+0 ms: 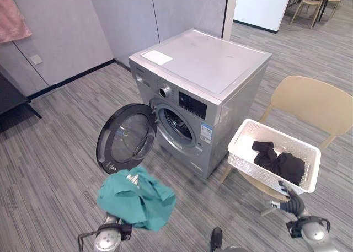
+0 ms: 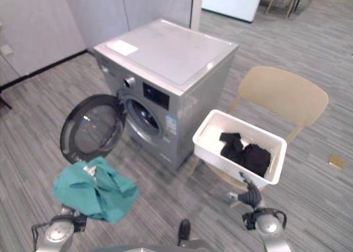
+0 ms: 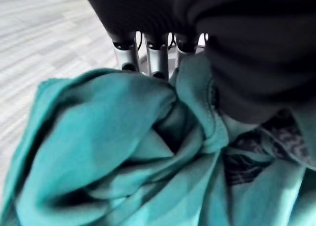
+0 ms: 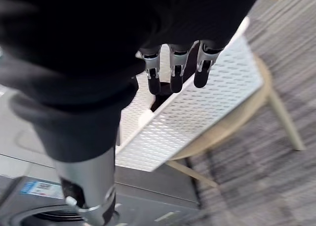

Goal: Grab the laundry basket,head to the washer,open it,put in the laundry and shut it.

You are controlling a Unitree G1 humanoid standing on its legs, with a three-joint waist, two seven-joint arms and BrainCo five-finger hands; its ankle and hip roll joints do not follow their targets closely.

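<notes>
Nearest, left hand (image 1: 131, 178): at 7 o'clock, fingers curled into one teal garment (image 1: 136, 197).
Right hand (image 4: 173, 75): at 5 o'clock, fingers relaxed, holding nothing.
Laundry basket (image 1: 242, 161): one, white, on one beige chair (image 1: 314, 103) at 3 o'clock, holding dark clothes (image 1: 278, 161).
Washer (image 1: 207, 92): one, centre; door (image 1: 126, 137) swung wide.

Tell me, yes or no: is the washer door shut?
No, the round washer door hangs swung wide open to the side, leaving the drum opening of the washer uncovered.
</notes>
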